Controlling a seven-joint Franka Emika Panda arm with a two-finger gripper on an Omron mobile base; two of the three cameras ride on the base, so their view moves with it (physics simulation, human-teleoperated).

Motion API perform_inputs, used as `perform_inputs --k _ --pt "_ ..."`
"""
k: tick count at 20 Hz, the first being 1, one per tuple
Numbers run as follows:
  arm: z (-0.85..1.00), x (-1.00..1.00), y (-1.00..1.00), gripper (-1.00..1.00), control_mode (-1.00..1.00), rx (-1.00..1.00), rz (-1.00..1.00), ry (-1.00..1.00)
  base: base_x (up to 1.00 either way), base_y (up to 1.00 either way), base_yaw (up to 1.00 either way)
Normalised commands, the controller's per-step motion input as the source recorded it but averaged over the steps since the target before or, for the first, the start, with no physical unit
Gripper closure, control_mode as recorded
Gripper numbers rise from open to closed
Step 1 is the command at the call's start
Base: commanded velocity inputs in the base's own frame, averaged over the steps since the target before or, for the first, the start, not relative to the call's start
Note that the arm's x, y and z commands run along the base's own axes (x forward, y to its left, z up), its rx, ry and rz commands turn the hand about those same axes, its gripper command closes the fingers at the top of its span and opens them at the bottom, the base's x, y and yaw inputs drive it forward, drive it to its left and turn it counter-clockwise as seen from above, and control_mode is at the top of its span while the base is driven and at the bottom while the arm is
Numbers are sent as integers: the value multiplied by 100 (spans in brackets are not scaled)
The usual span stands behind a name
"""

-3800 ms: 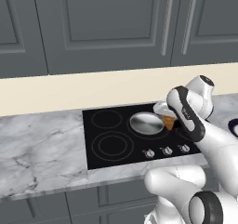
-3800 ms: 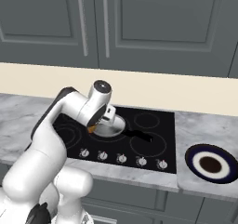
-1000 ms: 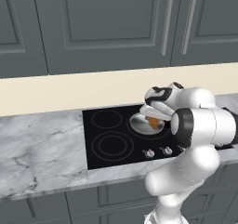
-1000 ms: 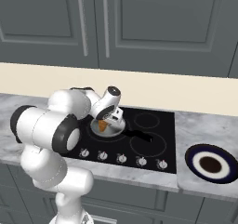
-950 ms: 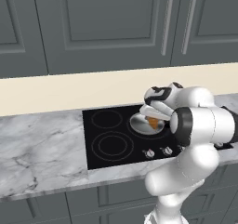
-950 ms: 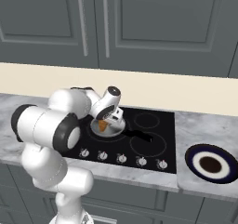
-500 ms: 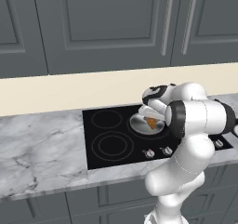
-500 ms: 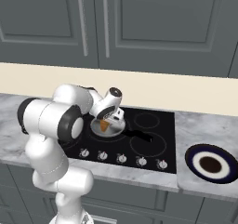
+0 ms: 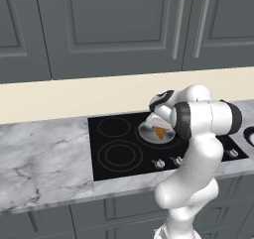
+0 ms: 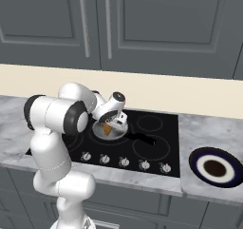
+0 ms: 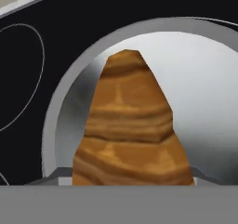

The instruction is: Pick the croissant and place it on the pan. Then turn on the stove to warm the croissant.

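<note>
The croissant (image 9: 159, 132) (image 10: 108, 129) (image 11: 130, 130), golden-brown and banded, is clamped in my gripper (image 9: 158, 128) (image 10: 112, 124), which is shut on it. It hangs tip-down just inside the round silver pan (image 9: 145, 133) (image 10: 119, 134) (image 11: 69, 93); whether its tip touches the pan floor I cannot tell. The pan rests on the black glass stove (image 9: 119, 156) (image 10: 153, 148), on the middle burner, its thin black handle (image 10: 142, 138) pointing right. My fingertips are visible on either side of the pastry in the hand view.
A row of small silver knobs (image 9: 159, 163) (image 10: 123, 162) lines the stove's front edge. A dark-rimmed plate (image 10: 215, 167) sits on the marble counter to the right of the stove. Grey cabinets hang above the cream backsplash.
The arm's elbow has swung and the hand has dipped a little lower over the pan, still gripping the croissant. The pan has stayed put.
</note>
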Motion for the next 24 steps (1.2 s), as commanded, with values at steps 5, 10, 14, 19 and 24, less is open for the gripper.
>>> perform_inputs --k 5,10,14,19,24 --pt "-21 18 0 100 -100 0 0 0 0 0 0" --pt "-19 22 0 100 -100 0 0 0 0 0 0" --pt "-24 9 0 100 -100 0 0 0 0 0 0" --pt "-8 0 0 -100 -100 0 0 0 0 0 0" --pt "0 0 0 -100 -100 0 0 0 0 0 0"
